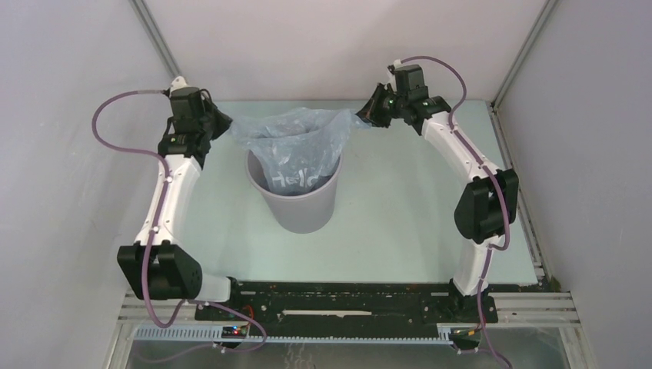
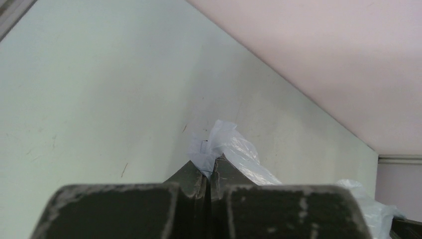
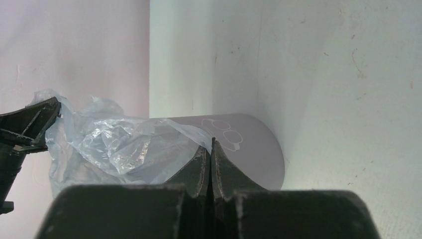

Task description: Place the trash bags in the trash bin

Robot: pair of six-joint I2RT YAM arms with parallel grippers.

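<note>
The pale green surface (image 1: 400, 223) carries the grey round plastic bin (image 1: 300, 211) at its centre. The thin, pale blue, translucent film bag (image 1: 296, 146) hangs partly inside it, its mouth stretched wide above the rim, probably so it can be lowered in. The left fingers (image 2: 191, 177), at the bin's ten o'clock, and the right fingers (image 3: 196, 167), at two o'clock, are pressed together, each pinching a bag edge.
</note>
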